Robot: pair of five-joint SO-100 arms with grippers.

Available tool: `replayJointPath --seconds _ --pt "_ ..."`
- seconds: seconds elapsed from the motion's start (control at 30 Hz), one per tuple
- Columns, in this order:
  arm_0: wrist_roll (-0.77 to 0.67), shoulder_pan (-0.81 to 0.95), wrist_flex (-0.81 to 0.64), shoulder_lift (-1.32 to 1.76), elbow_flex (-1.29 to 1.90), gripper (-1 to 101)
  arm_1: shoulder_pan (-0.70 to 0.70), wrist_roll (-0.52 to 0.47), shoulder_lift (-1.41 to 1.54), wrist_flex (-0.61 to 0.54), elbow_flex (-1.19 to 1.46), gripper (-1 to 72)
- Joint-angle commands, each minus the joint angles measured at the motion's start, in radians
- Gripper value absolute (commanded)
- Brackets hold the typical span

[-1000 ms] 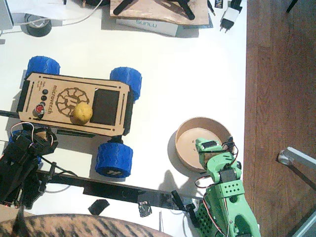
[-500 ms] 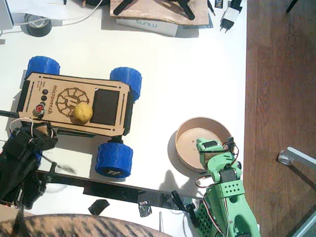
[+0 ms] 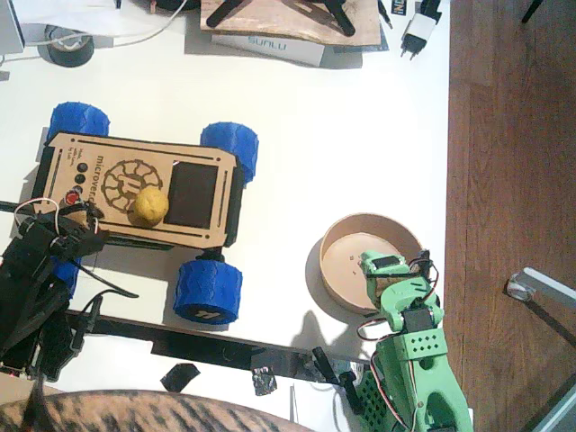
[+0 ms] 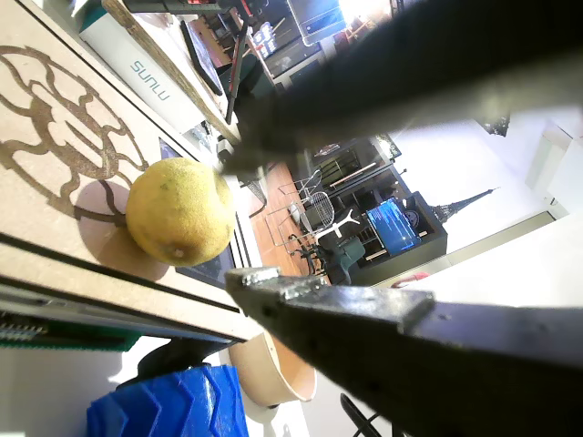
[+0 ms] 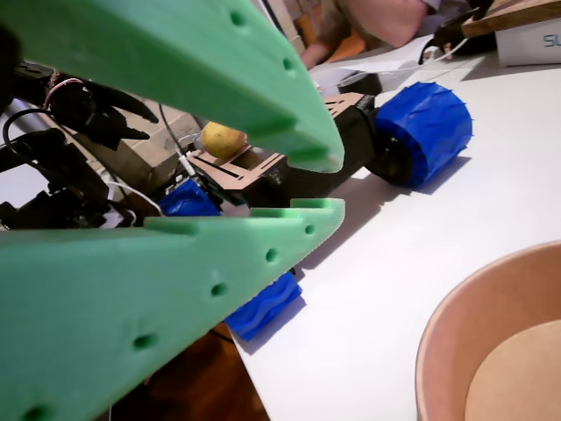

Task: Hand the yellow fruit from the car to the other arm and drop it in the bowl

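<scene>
In the fixed view you see the small, round, dull-yellow fruit (image 3: 149, 204) lying free on the flat light-wood car (image 3: 135, 189) with blue wheels, between the engraved gear logo and the black panel, while your black left gripper (image 3: 85, 225) sits at the car's near-left edge and the bright green right gripper (image 3: 385, 270) hangs over the near rim of the shallow tan bowl (image 3: 346, 241), with bare white table (image 3: 360, 135) between car and bowl. In a wrist view the fruit (image 4: 179, 211) looks slightly bumpy and untouched on the deck, framed by the black fingers (image 4: 364, 319), which stand wide apart. In a wrist view the green fingers (image 5: 219, 254) are narrowly parted on nothing, the bowl rim (image 5: 456, 307) at lower right.
</scene>
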Motion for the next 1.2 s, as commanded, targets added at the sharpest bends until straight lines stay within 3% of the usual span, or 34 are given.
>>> replayJointPath --seconds 0.0,0.13,0.33,0.63,1.0,1.17 --pt "0.005 -0.002 -0.057 -0.021 -0.055 19 0.008 0.005 0.008 0.005 -0.057 0.4" --pt "0.006 -0.003 -0.081 -0.055 -0.055 21 0.008 0.003 0.008 0.008 -0.057 0.4" --pt "0.006 -0.025 -0.232 -0.212 -0.069 32 0.008 0.002 0.008 0.008 -0.055 0.4" --pt "0.149 -0.083 -0.239 -0.477 -0.275 33 0.008 0.002 0.008 0.009 -0.054 0.4" --pt "0.150 -0.071 -0.279 -0.681 -0.371 47 0.008 0.000 0.008 0.009 -0.054 0.4" --pt "0.150 -0.035 -0.330 -0.742 -0.371 47 0.006 0.000 0.009 0.009 -0.054 0.4"
